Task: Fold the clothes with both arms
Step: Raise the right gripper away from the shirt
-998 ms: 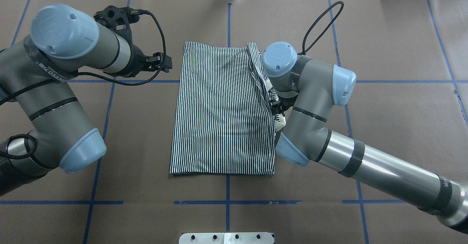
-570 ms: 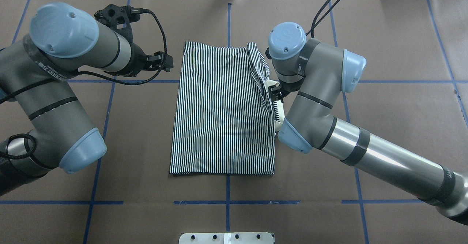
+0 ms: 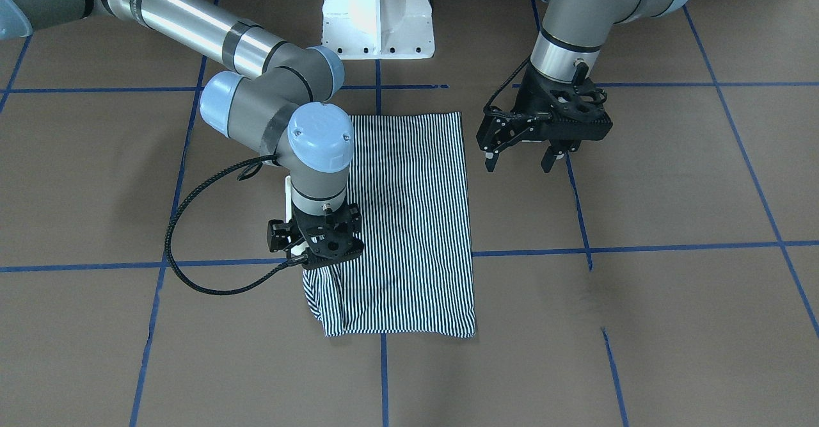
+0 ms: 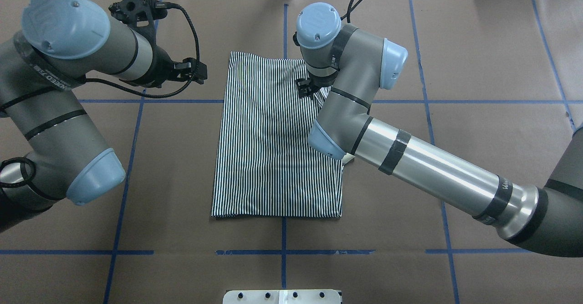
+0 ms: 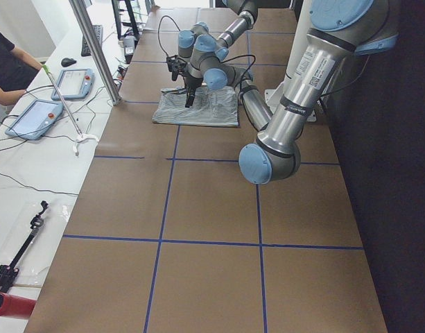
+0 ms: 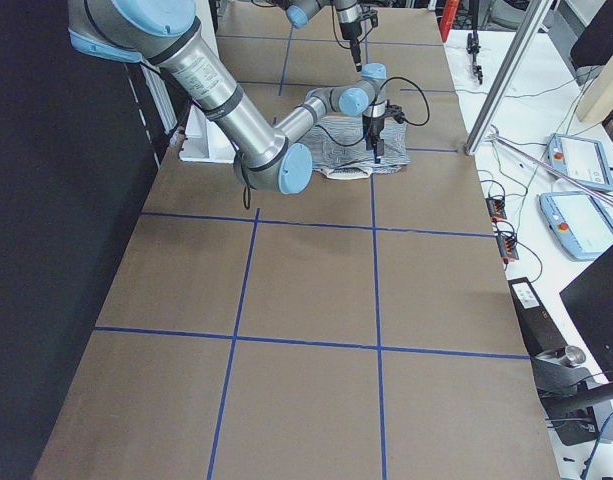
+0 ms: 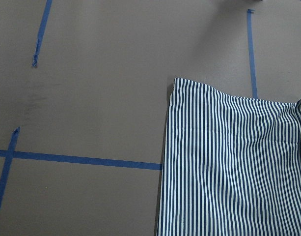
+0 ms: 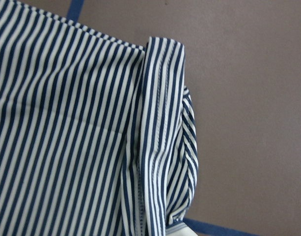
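The polo shirt [image 4: 278, 158] is lying folded on the counter [image 4: 478, 67], long axis running away from the robot; the right fingers [image 4: 303, 89], grip unclear, are hovering over its bunched far-right corner, nearer than the spread-open left fingers [image 3: 489, 158]

We find the shirt [image 4: 273, 158] central on the table [image 4: 478, 53].
Right gripper [image 4: 304, 89] above its far right part; left gripper [image 3: 519, 161] off its far left corner.

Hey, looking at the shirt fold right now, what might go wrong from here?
The sleeve bunch by the right gripper may get pinched alone, leaving a lump or dragging the shirt askew. The left gripper hangs open beside the shirt, so a one-sided lift might skew the fold.
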Controlling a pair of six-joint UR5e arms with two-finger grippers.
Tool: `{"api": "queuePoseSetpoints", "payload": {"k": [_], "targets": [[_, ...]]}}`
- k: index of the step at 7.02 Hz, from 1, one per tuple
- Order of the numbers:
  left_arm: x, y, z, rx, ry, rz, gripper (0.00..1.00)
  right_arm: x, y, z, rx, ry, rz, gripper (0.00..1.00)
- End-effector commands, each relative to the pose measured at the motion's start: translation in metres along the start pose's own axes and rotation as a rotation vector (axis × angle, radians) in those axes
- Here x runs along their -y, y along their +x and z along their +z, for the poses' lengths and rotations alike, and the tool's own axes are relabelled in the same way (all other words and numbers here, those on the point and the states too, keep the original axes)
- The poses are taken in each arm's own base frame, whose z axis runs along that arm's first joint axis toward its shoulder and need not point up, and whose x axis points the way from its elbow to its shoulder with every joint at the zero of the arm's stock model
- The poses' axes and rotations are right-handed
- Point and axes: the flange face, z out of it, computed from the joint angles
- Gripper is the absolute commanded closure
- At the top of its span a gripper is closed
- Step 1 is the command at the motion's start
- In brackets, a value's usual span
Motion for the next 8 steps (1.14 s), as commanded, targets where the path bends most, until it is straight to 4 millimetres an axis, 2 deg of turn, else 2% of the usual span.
{"api": "queuePoseSetpoints", "payload": {"k": [1, 3, 5, 7, 8], "targets": [[0.009, -0.008, -0.004, 0.002, 0.001, 0.012, 0.00, 0.010, -0.005, 0.009, -0.019, 0.001, -0.004, 0.00], [0.009, -0.009, -0.002, 0.004, -0.002, 0.009, 0.00, 0.001, 0.003, 0.026, -0.040, -0.025, -0.006, 0.00], [0.009, -0.009, -0.002, 0.006, -0.003, 0.009, 0.00, -0.009, 0.001, 0.039, -0.047, -0.043, -0.014, 0.00], [0.009, -0.009, -0.002, 0.000, -0.009, 0.010, 0.00, -0.009, 0.001, 0.039, -0.047, -0.043, -0.014, 0.00], [0.008, -0.009, -0.002, -0.001, -0.013, 0.009, 0.00, -0.007, 0.008, 0.040, -0.052, -0.044, -0.013, 0.00]]}}
